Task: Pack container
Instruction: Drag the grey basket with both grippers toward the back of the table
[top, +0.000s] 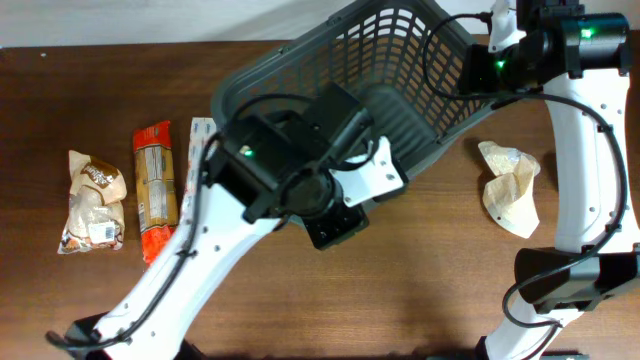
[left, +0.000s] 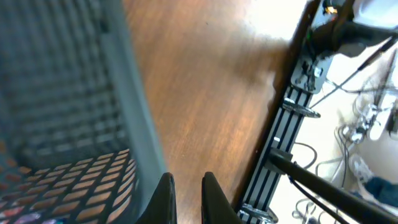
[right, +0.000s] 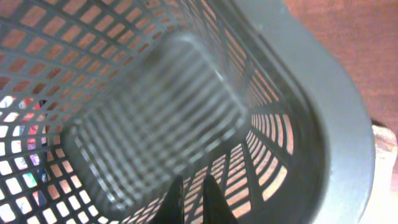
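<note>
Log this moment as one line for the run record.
container tilted, nothing seen inside | left gripper beside its wall, slightly open | right gripper at lattice wall, grip unclear | snack packets outside it

The left arm (top: 200, 245) and right arm (top: 578, 160) are white with black joints — black cables (top: 615, 160) loop along them, green lights (top: 245, 152) glow.

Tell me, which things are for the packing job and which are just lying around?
For the job:
container

Lying about outside it, maybe waiting to be packed:
brown-and-white bag
orange packet
thin white packet
crumpled beige bag
</note>
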